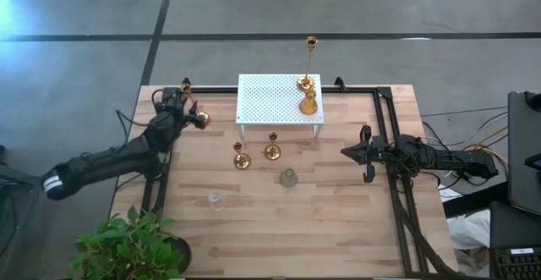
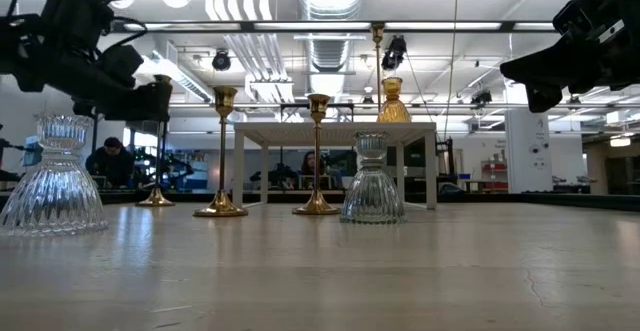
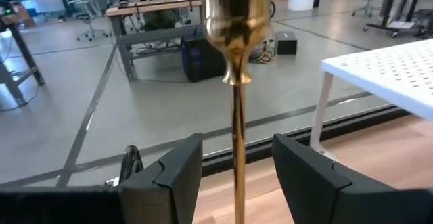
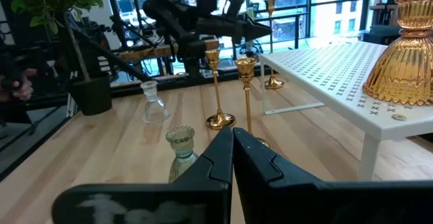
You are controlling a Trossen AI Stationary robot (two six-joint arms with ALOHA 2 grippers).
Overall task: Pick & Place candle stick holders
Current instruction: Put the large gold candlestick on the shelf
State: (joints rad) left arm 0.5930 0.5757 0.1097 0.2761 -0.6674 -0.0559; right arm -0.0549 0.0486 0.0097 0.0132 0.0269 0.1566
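A tall brass stick (image 3: 236, 82) stands on its round base (image 1: 201, 121) at the table's far left. My left gripper (image 3: 237, 149) is open, with one finger on either side of the stick's thin shaft and not touching it. A second tall brass stick (image 1: 310, 60) and the amber glass holder (image 1: 308, 105) stand on the white perforated stand (image 1: 270, 102). Two short brass holders (image 1: 242, 159) (image 1: 272, 151), the grey-green glass holder (image 1: 289, 178) and the clear glass holder (image 1: 215, 200) stand on the table. My right gripper (image 1: 365, 157) is shut and empty at the right.
A potted plant (image 1: 127, 244) stands at the near left corner. Black frame rails (image 1: 393, 145) run along the table's right side, with cables and equipment beyond them. In the low view a person (image 2: 110, 161) sits in the room behind the table.
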